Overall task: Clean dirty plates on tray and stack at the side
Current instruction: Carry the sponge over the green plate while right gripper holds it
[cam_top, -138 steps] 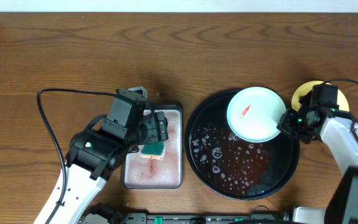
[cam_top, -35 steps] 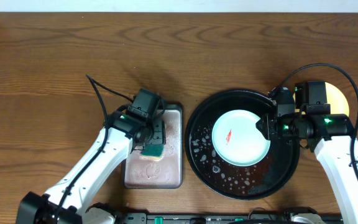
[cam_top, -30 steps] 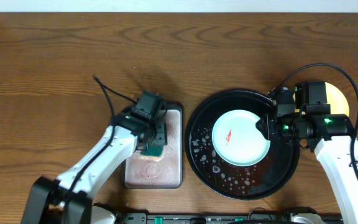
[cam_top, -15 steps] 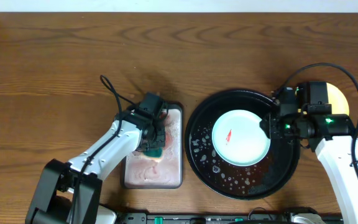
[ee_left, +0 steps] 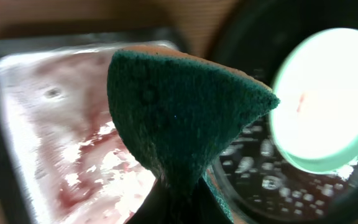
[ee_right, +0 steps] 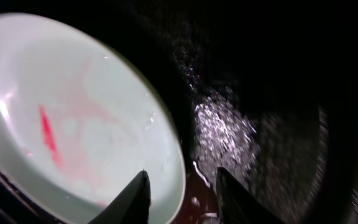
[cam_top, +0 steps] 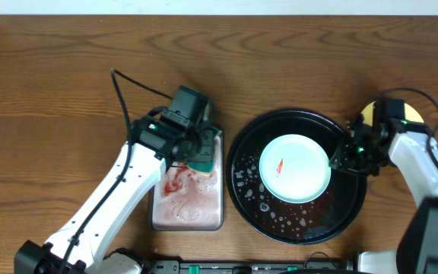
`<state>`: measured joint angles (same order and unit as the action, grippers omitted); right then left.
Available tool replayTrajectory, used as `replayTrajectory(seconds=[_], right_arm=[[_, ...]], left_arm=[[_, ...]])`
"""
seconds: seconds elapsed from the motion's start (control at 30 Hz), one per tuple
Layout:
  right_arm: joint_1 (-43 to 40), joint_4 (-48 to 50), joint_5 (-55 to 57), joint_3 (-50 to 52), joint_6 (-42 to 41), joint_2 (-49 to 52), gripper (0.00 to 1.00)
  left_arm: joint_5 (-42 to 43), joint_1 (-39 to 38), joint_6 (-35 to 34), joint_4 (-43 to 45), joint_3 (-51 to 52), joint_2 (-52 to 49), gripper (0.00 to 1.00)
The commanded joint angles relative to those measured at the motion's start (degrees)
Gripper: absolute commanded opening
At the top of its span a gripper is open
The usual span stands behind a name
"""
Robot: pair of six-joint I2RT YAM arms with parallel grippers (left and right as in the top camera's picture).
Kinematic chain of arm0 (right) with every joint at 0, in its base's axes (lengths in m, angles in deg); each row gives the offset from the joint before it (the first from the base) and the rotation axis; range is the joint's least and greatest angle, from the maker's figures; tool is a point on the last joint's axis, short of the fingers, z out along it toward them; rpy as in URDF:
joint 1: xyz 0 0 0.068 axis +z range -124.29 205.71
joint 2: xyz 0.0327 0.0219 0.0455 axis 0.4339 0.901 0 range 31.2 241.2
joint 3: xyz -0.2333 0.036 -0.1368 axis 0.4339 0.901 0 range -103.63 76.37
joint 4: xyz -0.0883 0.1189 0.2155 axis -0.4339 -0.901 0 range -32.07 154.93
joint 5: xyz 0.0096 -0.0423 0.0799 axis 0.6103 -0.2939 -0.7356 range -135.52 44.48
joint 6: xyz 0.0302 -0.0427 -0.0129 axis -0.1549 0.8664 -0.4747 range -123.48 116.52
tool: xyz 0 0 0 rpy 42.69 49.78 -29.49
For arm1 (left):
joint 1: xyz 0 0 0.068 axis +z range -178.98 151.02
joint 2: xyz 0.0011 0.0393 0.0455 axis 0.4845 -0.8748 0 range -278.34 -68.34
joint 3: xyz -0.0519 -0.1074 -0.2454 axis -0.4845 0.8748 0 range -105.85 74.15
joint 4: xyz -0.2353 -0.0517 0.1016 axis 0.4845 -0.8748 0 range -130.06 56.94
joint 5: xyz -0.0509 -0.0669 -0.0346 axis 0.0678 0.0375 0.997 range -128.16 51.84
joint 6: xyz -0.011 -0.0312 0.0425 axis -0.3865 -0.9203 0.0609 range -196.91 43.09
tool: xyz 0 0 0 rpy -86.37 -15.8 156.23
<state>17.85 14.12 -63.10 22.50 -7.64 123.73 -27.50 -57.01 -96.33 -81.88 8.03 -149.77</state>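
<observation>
left gripper: clenched on the sponge, held above the pan's corner nearest the tray.
sponge: pinched at its narrow end between the left fingers. Green scrub face toward the wrist cam, fanning out wide beyond the tips, paler backing along the far edge.
pan: grey metal, below the left fingers. Pink-red foamy water across its floor.
right gripper: fingers spread, gripping nothing. They straddle the mint plate's rim.
mint plate: flat in the tray, rim in the gap between the right fingers. One finger is over its face, the other past the rim over the tray floor. Gap shows between rim and outer finger.
red smear: on the plate face, on the half away from the right fingers. Faint pink wash around it in the wrist view.
tray: glossy black, under the right fingers. Wet floor with foam bubbles and droplets, thickest on the side toward the left fingers.
yellow plate: on the table outside the tray, just behind the right gripper. Mostly hidden by the arm, can't tell if it's smeared.
table: brown wood grain, under everything.
</observation>
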Motion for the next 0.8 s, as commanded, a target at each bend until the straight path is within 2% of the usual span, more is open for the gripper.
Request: replayTrajectory(seconds=[0.0,0.13,0.27,0.47,0.57,0.77], right_arm=[[-0.3,1.2,-5.2,-0.5,4.1,5.5,0.27],[1.0,3.5,-5.4,-0.5,5.5,8.0,0.07],[3.0,4.9,-1.8,-0.4,5.0,8.3,0.02],[8.3,6.3,9.8,-0.4,-0.1,8.3,0.01],[13.5,6.5,16.1,-0.4,-2.7,8.3,0.01],[16.1,6.5,15.9,-0.4,-2.7,8.3,0.01]], left_arm=[[5.5,-3.1,0.5,2.6,-1.1,0.1,0.07],[5.4,-6.7,-1.6,7.2,-1.1,0.1,0.07],[5.4,-9.7,-4.1,12.6,-1.1,-1.0,0.07],[5.4,-13.7,-8.9,18.6,-1.1,-6.5,0.07],[5.4,-16.9,-11.4,22.2,-1.1,-12.6,0.07],[5.4,-19.8,-15.6,28.3,-1.1,-20.7,0.08]])
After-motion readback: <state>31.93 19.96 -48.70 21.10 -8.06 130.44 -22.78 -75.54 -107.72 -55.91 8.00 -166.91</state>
